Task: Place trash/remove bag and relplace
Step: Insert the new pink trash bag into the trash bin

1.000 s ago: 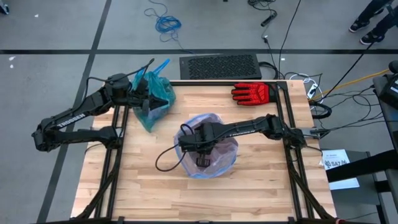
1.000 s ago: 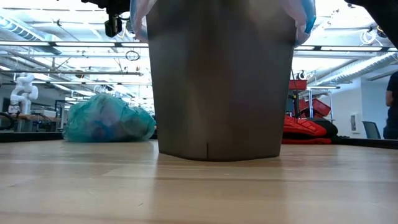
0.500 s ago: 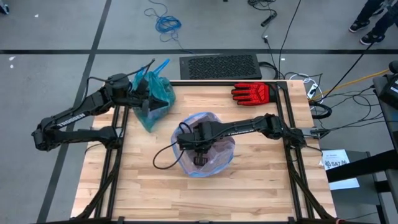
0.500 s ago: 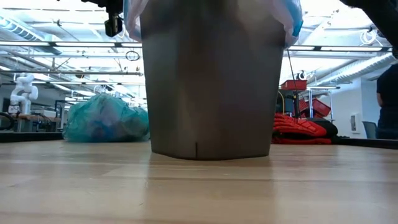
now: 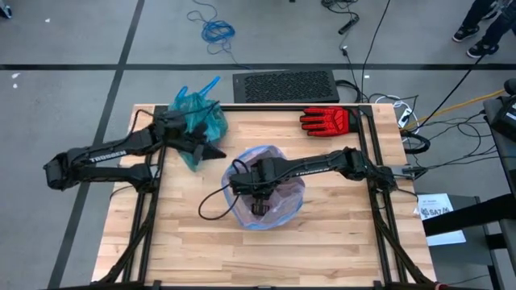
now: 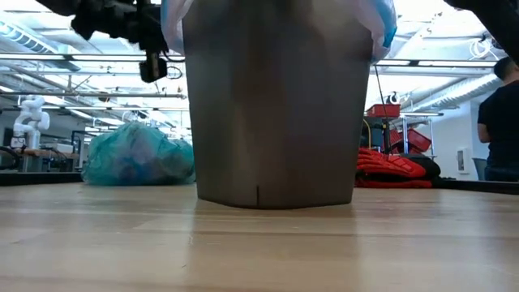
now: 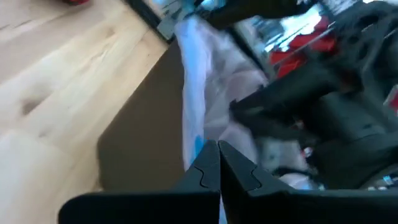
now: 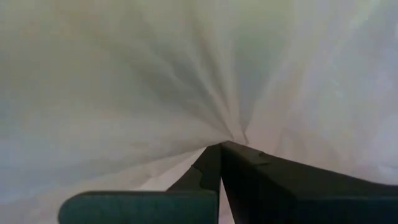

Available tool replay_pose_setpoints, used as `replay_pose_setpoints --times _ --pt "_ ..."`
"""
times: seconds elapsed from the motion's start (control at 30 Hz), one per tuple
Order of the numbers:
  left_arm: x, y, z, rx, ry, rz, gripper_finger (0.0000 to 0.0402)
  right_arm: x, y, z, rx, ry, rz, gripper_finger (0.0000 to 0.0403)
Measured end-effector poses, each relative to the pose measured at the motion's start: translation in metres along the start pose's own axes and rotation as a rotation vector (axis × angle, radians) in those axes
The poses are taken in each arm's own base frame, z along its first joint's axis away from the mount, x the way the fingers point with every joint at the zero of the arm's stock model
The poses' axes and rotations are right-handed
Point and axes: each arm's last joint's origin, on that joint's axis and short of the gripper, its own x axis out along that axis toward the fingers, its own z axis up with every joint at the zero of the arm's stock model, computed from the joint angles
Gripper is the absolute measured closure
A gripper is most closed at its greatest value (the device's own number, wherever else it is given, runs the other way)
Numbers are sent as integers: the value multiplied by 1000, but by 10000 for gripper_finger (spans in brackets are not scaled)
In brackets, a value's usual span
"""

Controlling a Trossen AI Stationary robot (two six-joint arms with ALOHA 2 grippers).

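Left fingers (image 7: 219, 163) clenched empty beside bin (image 6: 276, 105); right fingers (image 8: 221, 163) clenched inside liner (image 8: 186, 74)

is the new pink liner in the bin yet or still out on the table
In. The pink liner lines the bin, its edge draped over the rim; the right gripper reaches down inside it.

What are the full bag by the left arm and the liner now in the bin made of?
Bag: thin teal plastic film, crinkled, translucent, with contents showing through it in the low view. Liner: thin pale pink plastic film, translucent, draped in folds over the rim. Bin: smooth matte grey-brown, probably plastic.
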Motion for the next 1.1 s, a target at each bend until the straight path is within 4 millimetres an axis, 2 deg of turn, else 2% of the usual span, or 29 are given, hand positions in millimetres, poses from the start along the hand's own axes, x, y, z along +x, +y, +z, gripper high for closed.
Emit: replay_pose_setpoints --times 0.17,0.37,0.5,0.67,0.8,1.0,1.1 --pt "8 7 1 -53 12 1 394 0 1 0 -2 3 10 403" --pt "22 11 4 -44 78 -99 343 0 1 0 -2 2 10 403" --pt "32 16 2 -51 107 -106 312 0 1 0 -6 0 11 403" --pt "45 27 -1 -71 134 -60 305 0 1 0 -6 -1 11 403" --pt "53 31 -3 -73 145 -56 314 -1 1 0 -6 -3 12 403" --pt "65 36 -9 -68 152 -3 385 -1 2 2 -7 -20 16 403" --pt "70 37 -11 -65 150 18 396 -1 2 4 -6 -43 20 403"
